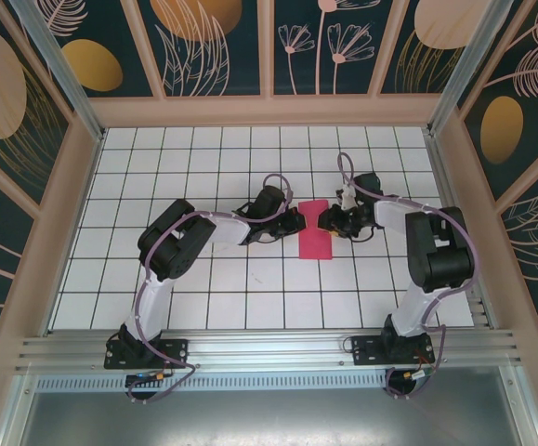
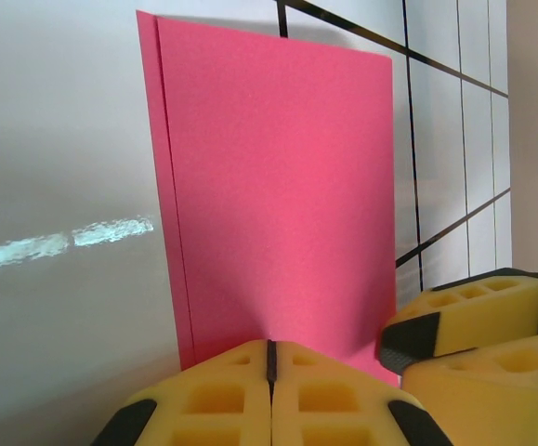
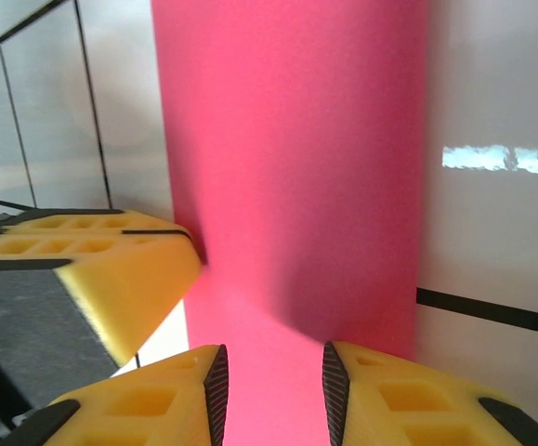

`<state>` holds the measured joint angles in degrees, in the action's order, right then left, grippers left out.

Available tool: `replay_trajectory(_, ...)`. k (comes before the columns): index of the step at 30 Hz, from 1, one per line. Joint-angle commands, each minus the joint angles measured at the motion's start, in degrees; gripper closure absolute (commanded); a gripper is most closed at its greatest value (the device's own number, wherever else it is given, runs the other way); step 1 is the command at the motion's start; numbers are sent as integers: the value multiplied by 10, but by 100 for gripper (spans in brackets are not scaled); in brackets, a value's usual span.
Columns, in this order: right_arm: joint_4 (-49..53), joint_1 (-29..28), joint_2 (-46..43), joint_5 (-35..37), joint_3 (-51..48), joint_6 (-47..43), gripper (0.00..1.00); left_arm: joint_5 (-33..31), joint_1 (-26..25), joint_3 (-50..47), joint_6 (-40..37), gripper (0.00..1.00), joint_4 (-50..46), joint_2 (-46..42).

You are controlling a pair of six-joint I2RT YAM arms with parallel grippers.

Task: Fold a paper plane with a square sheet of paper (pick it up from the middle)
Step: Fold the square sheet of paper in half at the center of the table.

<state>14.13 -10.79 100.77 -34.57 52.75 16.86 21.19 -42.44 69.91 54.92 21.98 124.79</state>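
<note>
The square sheet of paper (image 1: 314, 229) is magenta-pink and lies flat on the tiled table, folded in half into a narrow rectangle. In the left wrist view the paper (image 2: 278, 177) shows two layers slightly offset along its left edge. My left gripper (image 1: 295, 221) is shut, and its yellow tips (image 2: 270, 349) rest on the paper's near edge with nothing visible between them. My right gripper (image 1: 325, 223) faces it from the other side. It stands open (image 3: 270, 376) just over the paper (image 3: 292, 139), its pads apart with pink showing in the gap.
The white tiled table (image 1: 250, 279) has free room all around the paper. Each wrist view catches the other gripper's yellow fingers, the right gripper's fingers (image 2: 478, 316) and the left gripper's fingers (image 3: 111, 269), close by. Patterned walls enclose the table.
</note>
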Motion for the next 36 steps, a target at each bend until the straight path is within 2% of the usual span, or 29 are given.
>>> replay_trajectory(1, -15, 5, 16, 4, -12, -11, 63, -6, -3, 5, -14, 92, -47, 38)
replay_trajectory(9, -6, 7, 25, 45, -16, -11, 62, -5, -3, 12, -16, 92, -55, 41)
replay_trajectory(13, 2, 8, 2, 20, -8, -12, 60, -4, -3, 9, -17, 92, -55, 41)
replay_trajectory(16, 3, 8, -34, -24, -7, -14, 60, -3, -4, 8, -18, 92, -56, 40)
replay_trajectory(19, 5, 7, -54, -56, -16, -14, 64, -2, -3, 8, -19, 92, -55, 40)
replay_trajectory(25, -9, 6, -48, -69, -57, -9, 69, -1, -3, 6, -22, 92, -56, 38)
replay_trajectory(31, -8, 7, -22, 3, -71, -5, 69, 8, -3, 8, -23, 92, -54, 45)
replay_trajectory(36, -7, 6, -10, 16, -69, -8, 68, 7, -3, 10, -27, 92, -59, 47)
